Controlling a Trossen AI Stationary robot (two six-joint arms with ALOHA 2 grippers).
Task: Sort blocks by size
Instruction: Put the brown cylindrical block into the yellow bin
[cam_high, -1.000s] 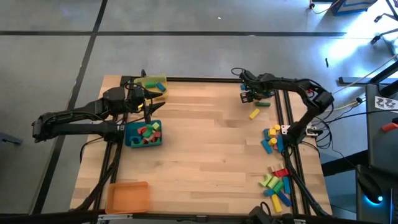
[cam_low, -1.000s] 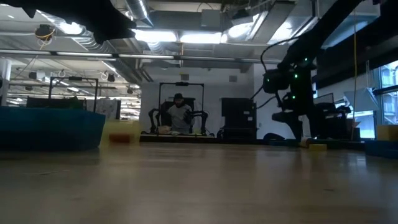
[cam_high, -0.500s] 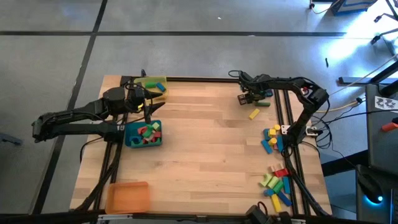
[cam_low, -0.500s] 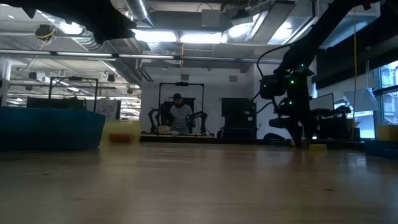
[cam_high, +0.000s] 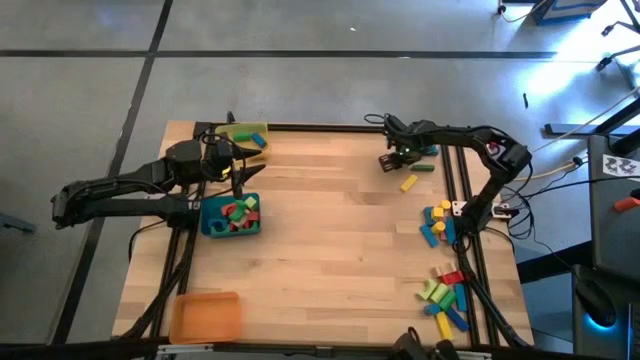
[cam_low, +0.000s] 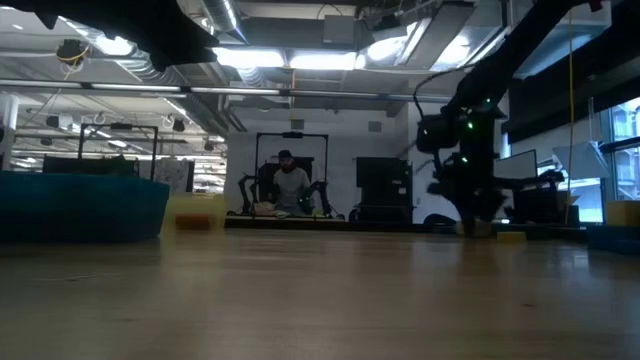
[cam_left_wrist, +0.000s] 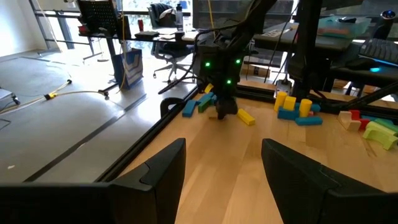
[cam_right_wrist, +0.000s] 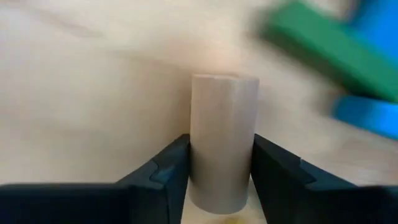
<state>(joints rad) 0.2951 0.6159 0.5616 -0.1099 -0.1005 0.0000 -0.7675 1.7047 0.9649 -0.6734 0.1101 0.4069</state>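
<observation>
- Since a second ago the right gripper (cam_high: 387, 160) has slid a bit toward the table's middle and dropped lower near the far right corner, and its fingers have gone from wide to narrow. Left arm hasn't budged.
- Right wrist view: a pale cylinder block (cam_right_wrist: 222, 140) sits squeezed between the two dark fingers (cam_right_wrist: 163, 171), touching both. Its long axis runs straight out ahead, in line with the fingers, rounded end nearest the camera. So the right gripper is holding that one.
- Just past it on the wood: a green bar block (cam_right_wrist: 323, 46) lying at a slant, and a blue block (cam_right_wrist: 367, 115) beside it. Both blurry.
- From above, a yellow block (cam_high: 408, 183) lies at an angle on the wood just nearer than the gripper, not touching it.
- Left gripper (cam_high: 238, 178) hovers between the yellow tray (cam_high: 247, 128) and the blue tray (cam_high: 209, 229), fingers (cam_left_wrist: 155, 171) spread wide with nothing between them. Blue tray has a mix of red, green and yellow blocks in it.
- Along the right edge: a blue-and-yellow cluster of blocks (cam_high: 436, 222) around the middle, and another mixed pile (cam_high: 444, 295) near the front corner.
- Orange tray (cam_high: 204, 316) sits at the front left corner.
- Low view, way back in the room, a person (cam_low: 291, 186) is sitting at another rig.
</observation>
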